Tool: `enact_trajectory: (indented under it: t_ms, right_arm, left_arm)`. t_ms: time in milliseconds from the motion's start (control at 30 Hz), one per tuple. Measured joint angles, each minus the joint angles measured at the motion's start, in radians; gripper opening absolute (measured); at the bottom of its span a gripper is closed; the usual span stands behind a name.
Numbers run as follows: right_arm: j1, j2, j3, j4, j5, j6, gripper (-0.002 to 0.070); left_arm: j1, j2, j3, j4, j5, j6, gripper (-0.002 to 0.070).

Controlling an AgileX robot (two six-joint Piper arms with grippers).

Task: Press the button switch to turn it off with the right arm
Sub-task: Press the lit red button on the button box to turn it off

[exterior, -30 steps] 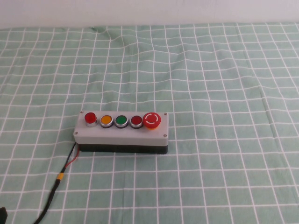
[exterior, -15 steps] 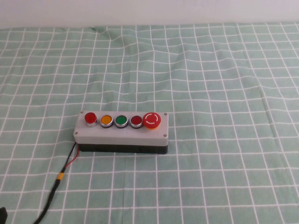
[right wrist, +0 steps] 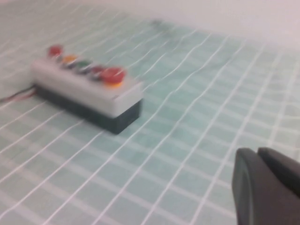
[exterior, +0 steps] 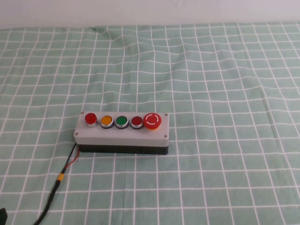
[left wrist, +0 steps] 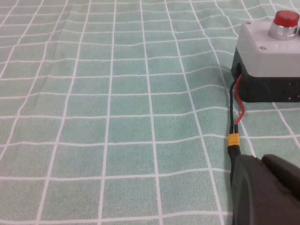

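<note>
Task object: the switch box [exterior: 122,133], grey lid on a black base, lies flat on the green checked cloth [exterior: 211,84], a little to the robot's left of the table's middle.
Button row: from the robot's left to right you see a raised red button [exterior: 90,118], an amber button [exterior: 106,120], a green button [exterior: 122,121], a second red button [exterior: 137,121] and a large red mushroom button [exterior: 152,120] at the right end of the lid.
Cable: a black-and-red cable [exterior: 58,183] leaves the box's left end and runs toward the near edge of the table.
Right gripper: the right gripper [right wrist: 265,183] appears only in its own wrist view, as a dark mass well apart from the box. It touches nothing, and you cannot tell how wide it stands.
Left gripper: the left gripper [left wrist: 262,187] sits low over the cloth, close to the cable. It holds nothing visible, and its opening likewise cannot be told.
Done so far: by these views, nothing. No arm shows over the box in the high view, and no button is being touched.
Left to do: you have the whole approach ahead: bring the right arm over the row, descend on the intended button, press, then lift clear.
Uncertainty: the views do not show which button is the target, nor whether any is lit.
</note>
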Motion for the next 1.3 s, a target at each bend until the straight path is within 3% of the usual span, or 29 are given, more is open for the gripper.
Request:
enact_trajectory:
  t_ms: [233,433,700,900,1300]
  right_arm:
    - [-0.223,-0.078,0.189,0.053,-0.215,0.0,-0.0016]
    - [-0.377,-0.078,0.2,0.104,-0.204,0.0,-0.0016]
    - [-0.458,-0.078,0.2,0.113,-0.024,0.0,-0.0016]
    - [-0.525,-0.078,0.2,0.126,-0.01,0.0,-0.0016]
    - [-0.532,-0.078,0.2,0.131,-0.01,0.0,-0.0016]
  left_arm:
    - [0.0,0.0,0.0,0.0,0.0,0.0,-0.0003]
    - [0.0,0.0,0.0,0.0,0.0,0.0,-0.0003]
    - [0.0,0.0,0.0,0.0,0.0,0.0,-0.0003]
    - [0.0,0.0,0.0,0.0,0.0,0.0,-0.0003]
    - [0.0,0.0,0.0,0.0,0.0,0.0,-0.0003]
